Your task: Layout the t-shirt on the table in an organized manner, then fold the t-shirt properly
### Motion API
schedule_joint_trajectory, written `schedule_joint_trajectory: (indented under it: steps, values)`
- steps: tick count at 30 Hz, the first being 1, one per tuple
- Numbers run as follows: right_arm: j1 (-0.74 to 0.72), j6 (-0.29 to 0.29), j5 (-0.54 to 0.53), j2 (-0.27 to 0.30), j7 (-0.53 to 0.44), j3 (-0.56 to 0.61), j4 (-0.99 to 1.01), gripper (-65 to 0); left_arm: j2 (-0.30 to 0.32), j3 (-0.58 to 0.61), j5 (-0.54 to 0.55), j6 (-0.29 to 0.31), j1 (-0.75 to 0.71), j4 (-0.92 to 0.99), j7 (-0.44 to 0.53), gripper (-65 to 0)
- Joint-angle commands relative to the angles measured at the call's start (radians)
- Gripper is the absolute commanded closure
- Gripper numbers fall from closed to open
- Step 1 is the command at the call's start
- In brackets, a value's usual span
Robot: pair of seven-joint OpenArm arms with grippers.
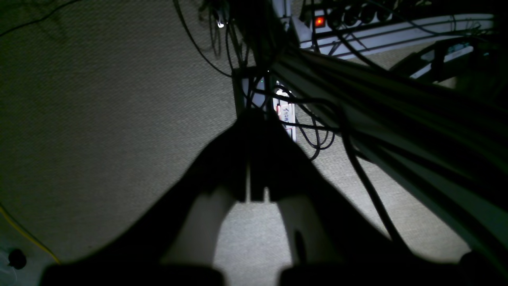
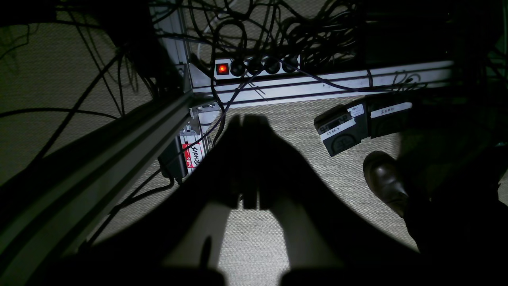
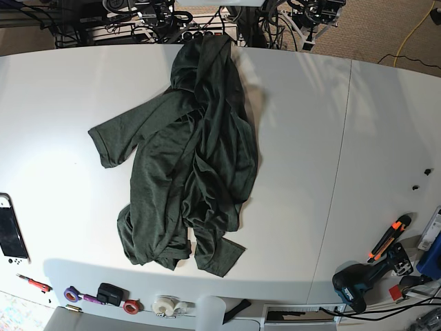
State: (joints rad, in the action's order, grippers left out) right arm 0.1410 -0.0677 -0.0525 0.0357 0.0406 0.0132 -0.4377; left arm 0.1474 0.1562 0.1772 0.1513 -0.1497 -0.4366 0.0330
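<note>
The t-shirt [image 3: 189, 155] lies crumpled near the middle of the white bench [image 3: 55, 124], with 1 sleeve spread to the base view's left and its top end reaching the far edge. A thin dark seam [image 3: 337, 179] crosses the bench beside it, well apart. Both arms are beyond the bench's far edge, over carpet and cables. The left end effector [image 1: 254, 159] is clenched and grasps nothing. The right end effector [image 2: 248, 159] is clenched too, also with nothing in it.
</note>
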Motion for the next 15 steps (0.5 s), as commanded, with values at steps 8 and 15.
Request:
schedule_joint_trajectory:
  steps: [8,15]
  values:
    - [0.000,0.001,-0.003,0.006,-0.014,0.000,-0.007,0.0,0.005,-0.002,0.002,0.004,-0.027,-0.078,0.013,0.0]
    - [0.015,0.002,0.002,0.009,-0.016,0.000,-0.017,0.0,0.017,-0.002,0.003,0.004,-0.054,-0.092,0.010,0.0]
